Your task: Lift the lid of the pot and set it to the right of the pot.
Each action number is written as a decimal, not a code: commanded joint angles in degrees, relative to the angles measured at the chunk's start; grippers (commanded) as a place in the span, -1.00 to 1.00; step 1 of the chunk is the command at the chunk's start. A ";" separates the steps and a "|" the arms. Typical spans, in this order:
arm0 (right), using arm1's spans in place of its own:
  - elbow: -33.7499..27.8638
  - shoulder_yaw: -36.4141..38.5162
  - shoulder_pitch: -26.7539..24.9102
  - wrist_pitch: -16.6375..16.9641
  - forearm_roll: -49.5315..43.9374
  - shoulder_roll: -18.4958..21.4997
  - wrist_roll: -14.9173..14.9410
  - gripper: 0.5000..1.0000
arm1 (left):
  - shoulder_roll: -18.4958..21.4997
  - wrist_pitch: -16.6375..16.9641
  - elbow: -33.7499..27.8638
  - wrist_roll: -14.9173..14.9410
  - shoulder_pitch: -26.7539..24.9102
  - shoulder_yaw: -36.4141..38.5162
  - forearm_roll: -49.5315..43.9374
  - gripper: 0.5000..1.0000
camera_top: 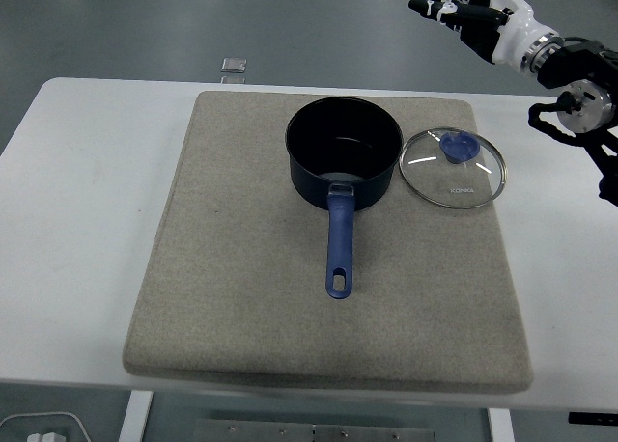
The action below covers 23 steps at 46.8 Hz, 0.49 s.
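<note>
A dark blue pot (344, 152) with a blue handle (339, 249) pointing toward me stands uncovered on the grey mat (241, 268). The glass lid (453, 168) with its blue knob (460, 148) lies flat on the mat just right of the pot, its rim close to the pot's wall. My right hand (462, 6) is high in the top right corner, well above and behind the lid, fingers spread and holding nothing. The left arm does not show.
The mat covers most of the white table (68, 220). A small clear object (233, 66) sits at the table's far edge, behind the mat's left corner. Bare table runs right of the mat under my right forearm (570, 70).
</note>
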 commanded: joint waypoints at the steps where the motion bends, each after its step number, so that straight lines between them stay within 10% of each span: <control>1: -0.98 0.32 -1.37 0.00 3.94 0.73 -1.01 0.64 | 0.00 0.00 0.00 0.00 -0.02 -0.07 0.02 1.00; 23: -3.18 3.58 -6.03 -0.08 16.35 2.66 -0.84 0.65 | 0.00 0.00 0.00 0.00 -0.02 -0.07 -0.07 1.00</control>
